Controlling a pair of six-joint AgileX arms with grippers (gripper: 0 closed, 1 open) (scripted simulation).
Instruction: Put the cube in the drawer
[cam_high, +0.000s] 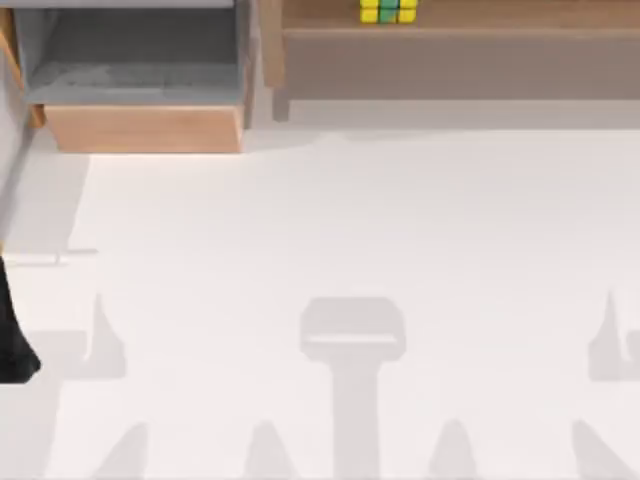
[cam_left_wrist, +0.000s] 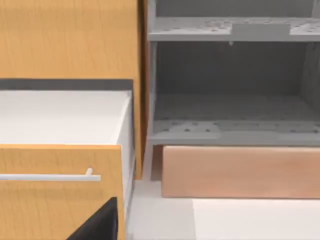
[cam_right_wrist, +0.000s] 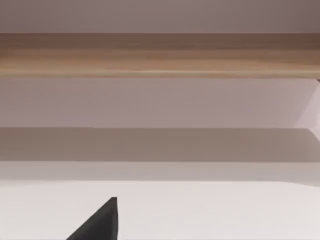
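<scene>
The cube (cam_high: 388, 10), tiled yellow and green, sits on the long brown shelf (cam_high: 450, 60) at the back right of the table. The drawer (cam_high: 145, 128) stands pulled out at the back left, its orange-wood front panel toward the table and its white floor bare. In the left wrist view the drawer (cam_left_wrist: 240, 172) lies ahead and apart from my left gripper (cam_left_wrist: 100, 222), of which a dark corner shows. A dark part of the left arm (cam_high: 15, 340) is at the table's left edge. My right gripper (cam_right_wrist: 100, 222) faces the shelf (cam_right_wrist: 160, 55) from a distance.
An orange cabinet (cam_left_wrist: 65, 45) with a white-handled drawer (cam_left_wrist: 50, 176) stands beside the grey shelf unit. White tabletop (cam_high: 350, 230) stretches between the arms and the furniture, crossed by grey shadows.
</scene>
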